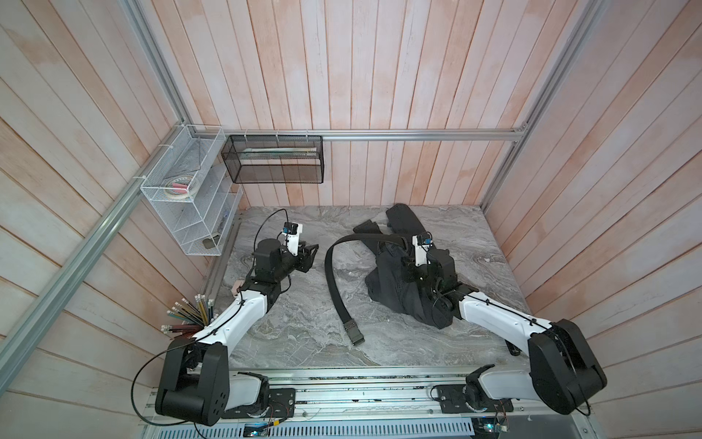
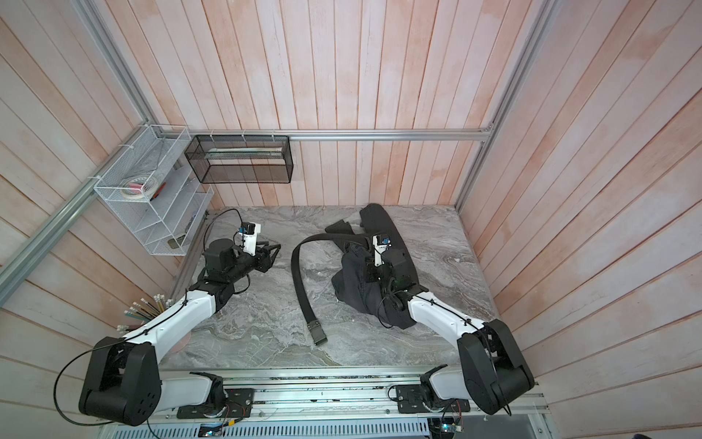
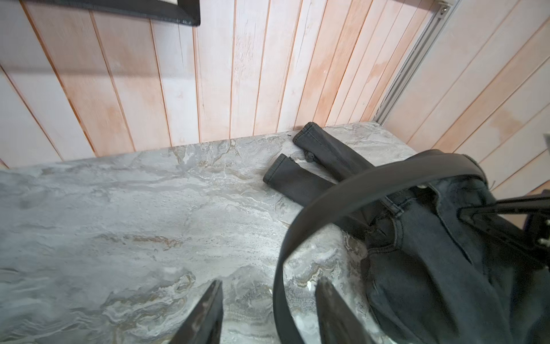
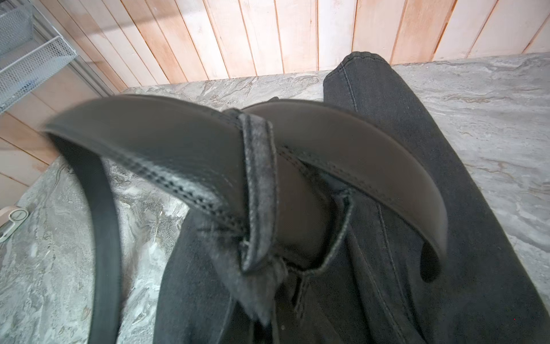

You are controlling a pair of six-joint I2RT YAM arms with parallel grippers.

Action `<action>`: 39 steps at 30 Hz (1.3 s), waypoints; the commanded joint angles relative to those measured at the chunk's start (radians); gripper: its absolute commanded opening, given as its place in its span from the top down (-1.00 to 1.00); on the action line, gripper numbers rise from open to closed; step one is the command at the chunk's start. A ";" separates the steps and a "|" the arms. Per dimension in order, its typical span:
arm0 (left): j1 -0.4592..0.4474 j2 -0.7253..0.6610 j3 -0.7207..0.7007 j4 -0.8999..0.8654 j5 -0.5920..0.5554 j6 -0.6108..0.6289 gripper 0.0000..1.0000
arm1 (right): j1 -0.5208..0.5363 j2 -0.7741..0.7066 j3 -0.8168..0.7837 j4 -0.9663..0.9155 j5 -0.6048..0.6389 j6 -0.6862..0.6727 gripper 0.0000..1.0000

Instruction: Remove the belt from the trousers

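Note:
The black belt (image 1: pixel 329 270) hangs in a long curve above the marble table, its buckle (image 1: pixel 353 336) nearest the front edge. Its far end runs through a belt loop (image 4: pixel 258 190) of the dark trousers (image 1: pixel 391 289), which sit bunched at the right with their legs toward the back wall. My left gripper (image 1: pixel 312 252) stands open just left of the strap. In the left wrist view the belt (image 3: pixel 281 268) shows above the table between the spread fingertips (image 3: pixel 324 286), untouched. My right gripper (image 1: pixel 403 266) is over the waist, shut on the trousers' fabric, its jaws hidden.
A white wire rack (image 1: pixel 190 205) and a black mesh basket (image 1: pixel 273 159) hang at the back left. A cup of pencils (image 1: pixel 192 315) stands by the left arm. Wooden walls close in three sides of the table (image 1: pixel 288 342).

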 commanded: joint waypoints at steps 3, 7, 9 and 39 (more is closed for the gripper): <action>-0.176 -0.070 0.117 -0.057 -0.025 0.298 -0.10 | 0.032 -0.001 0.077 -0.002 0.012 -0.081 1.00; -0.313 0.038 0.244 -0.167 -0.030 0.557 -0.27 | 0.042 -0.001 0.083 -0.002 0.002 -0.089 1.00; -0.360 0.097 0.282 -0.186 -0.050 0.673 -0.36 | 0.045 -0.006 0.078 -0.004 0.000 -0.088 1.00; -0.471 0.626 0.775 -0.107 -0.312 0.799 1.00 | 0.056 -0.081 -0.011 -0.035 0.062 -0.090 1.00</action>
